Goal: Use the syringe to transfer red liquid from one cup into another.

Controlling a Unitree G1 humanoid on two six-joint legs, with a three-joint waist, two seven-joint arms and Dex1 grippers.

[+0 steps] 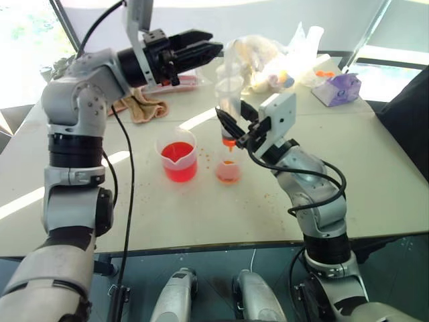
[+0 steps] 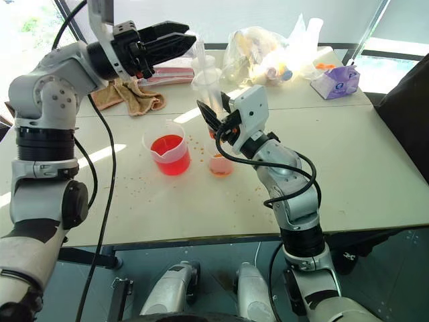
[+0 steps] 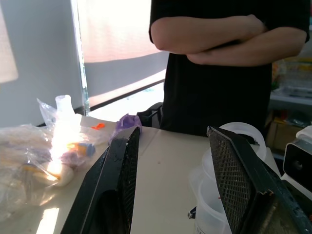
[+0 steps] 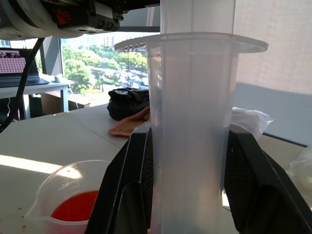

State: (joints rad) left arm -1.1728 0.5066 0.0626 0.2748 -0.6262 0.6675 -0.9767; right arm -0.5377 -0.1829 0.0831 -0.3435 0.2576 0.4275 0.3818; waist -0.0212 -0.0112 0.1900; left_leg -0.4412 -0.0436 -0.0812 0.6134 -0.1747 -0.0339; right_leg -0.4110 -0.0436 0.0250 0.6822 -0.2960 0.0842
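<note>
The syringe stands upright, orange tip just above the smaller cup, plunger top rising toward the left gripper — the nearer free hand, jaws partly open and empty. The right gripper clamps the clear barrel — the bright-red beaker sits beside it on the worktop.

Table bears beaker, cup, towel.

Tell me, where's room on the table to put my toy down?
Bare table lies right of the right gripper holding the syringe. The far edge is crowded: towel, plastic bags. Middle: beaker, small cup.
</note>
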